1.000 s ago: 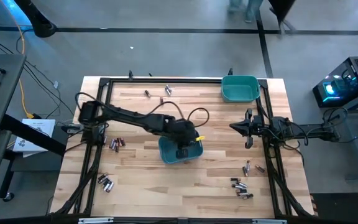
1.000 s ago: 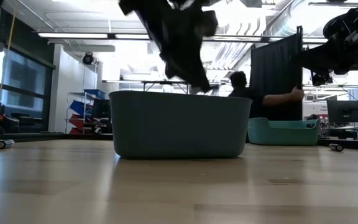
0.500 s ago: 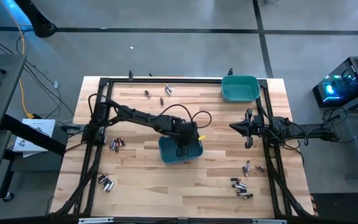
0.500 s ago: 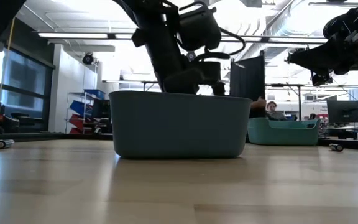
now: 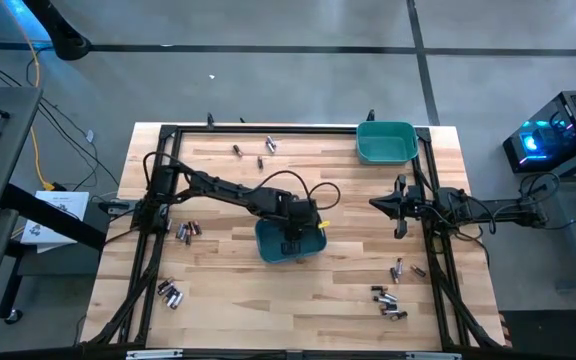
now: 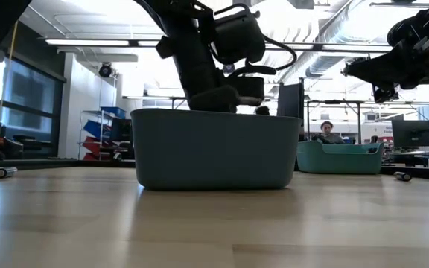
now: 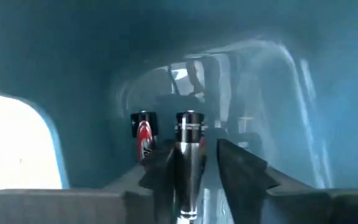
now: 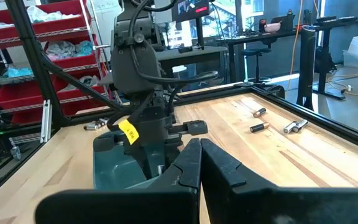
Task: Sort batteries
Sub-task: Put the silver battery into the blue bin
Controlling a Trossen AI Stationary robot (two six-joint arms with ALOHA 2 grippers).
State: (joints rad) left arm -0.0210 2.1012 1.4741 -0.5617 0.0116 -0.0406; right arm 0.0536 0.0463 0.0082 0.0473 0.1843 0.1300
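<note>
My left gripper (image 5: 293, 240) reaches down into the teal bin (image 5: 290, 243) in the middle of the table. In the left wrist view its fingers stand apart around a silvery battery (image 7: 189, 155) that lies along them inside the bin. A second battery with a red band (image 7: 143, 134) lies on the bin floor beyond it. My right gripper (image 5: 400, 218) hangs shut above the table's right side, holding nothing. Loose batteries lie in groups: near right (image 5: 388, 302), near left (image 5: 170, 293), left (image 5: 186, 231) and far (image 5: 253, 149). My left gripper has the silvery battery between its fingers, lengthwise along them, coming from above into the bin. One finger (image 7: 160, 171) lies against the battery's side, while a gap shows at the other finger (image 7: 241, 168). Whether the battery rests on the bin floor, I cannot tell.
A second teal bin (image 5: 386, 142) sits at the table's far right corner. A black frame (image 5: 268, 128) runs around the table top. Three more batteries (image 5: 406, 269) lie just near of my right gripper. Bare wood lies between the middle bin and the near edge.
My left gripper has come down from above the middle bin's rim into the bin and turned more upright. The bin has kept its place. My right arm has stayed still.
</note>
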